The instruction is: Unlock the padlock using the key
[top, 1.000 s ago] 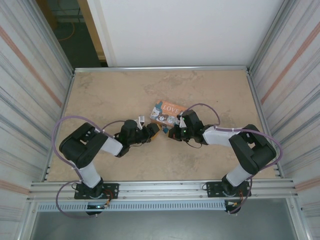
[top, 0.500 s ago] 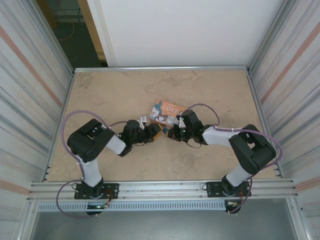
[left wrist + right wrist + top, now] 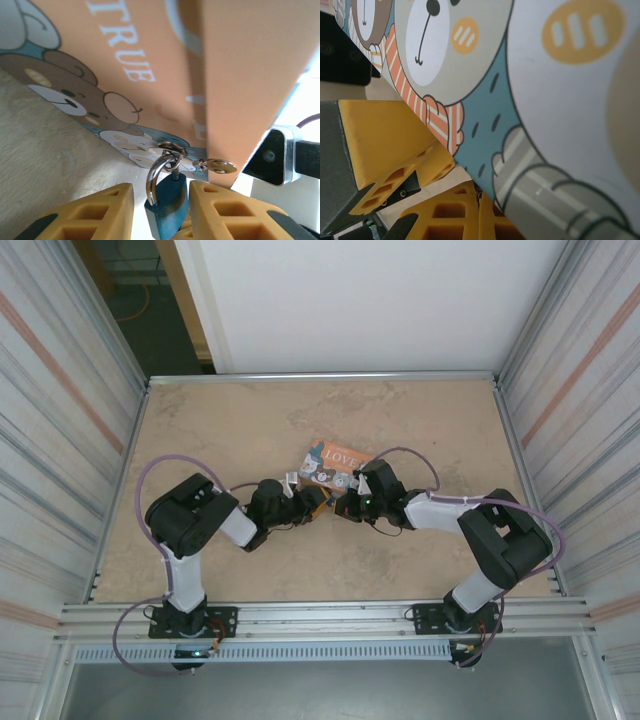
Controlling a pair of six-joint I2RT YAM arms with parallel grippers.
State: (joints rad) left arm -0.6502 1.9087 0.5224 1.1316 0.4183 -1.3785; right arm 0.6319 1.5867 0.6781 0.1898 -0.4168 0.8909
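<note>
My left gripper (image 3: pixel 161 187) has its fingers spread either side of the padlock (image 3: pixel 167 206), which is hooked to the tin (image 3: pixel 150 50). I see no pinch yet. A brass fitting sits just beside it. My right gripper (image 3: pixel 477 216) has its fingers pressed together. I'd steady the lock first, then fetch the key.

Soft, even light overhead; my left wrist view shows the tiny teal-blue padlock (image 3: pixel 169 200) sharp, its right edge glaring white.
</note>
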